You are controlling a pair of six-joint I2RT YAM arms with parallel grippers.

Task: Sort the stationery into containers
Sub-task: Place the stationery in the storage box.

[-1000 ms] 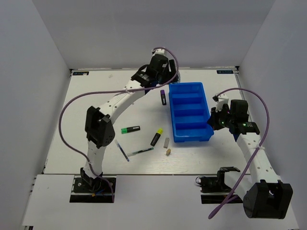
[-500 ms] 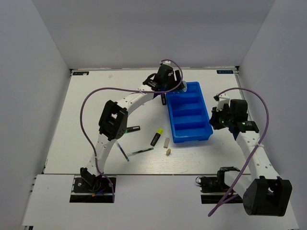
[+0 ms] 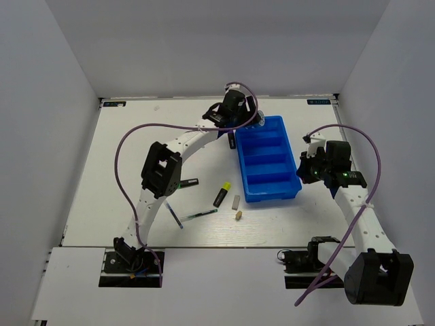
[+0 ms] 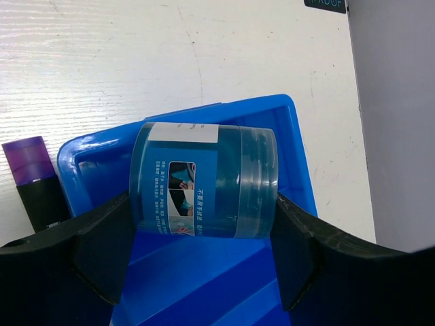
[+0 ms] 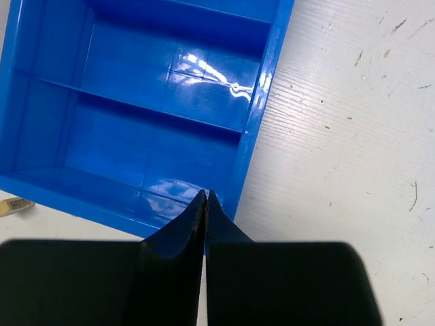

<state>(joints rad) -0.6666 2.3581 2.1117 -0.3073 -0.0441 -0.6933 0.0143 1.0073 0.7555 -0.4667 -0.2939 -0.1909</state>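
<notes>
The left gripper (image 4: 202,207) is clamped on the blue pack (image 4: 204,180), one finger on each end. The pack is a see-through blue body with a white printed label, lying crosswise. It hangs over the far end compartment of the bright blue tray (image 4: 299,170) and overlaps the far rim; whether it touches the tray I cannot tell. The purple highlighter (image 4: 34,176) lies on the table (image 3: 136,136) just outside the tray's left wall.

A second ago this arm was higher and a little further left; it has since come down over the tray's far end. The right gripper (image 5: 205,202) has not shifted: its fingers are pressed together with nothing between them, at the tray's near right corner.

White table shows beyond the far rim, and the grey side wall (image 4: 394,136) stands near on the right.
</notes>
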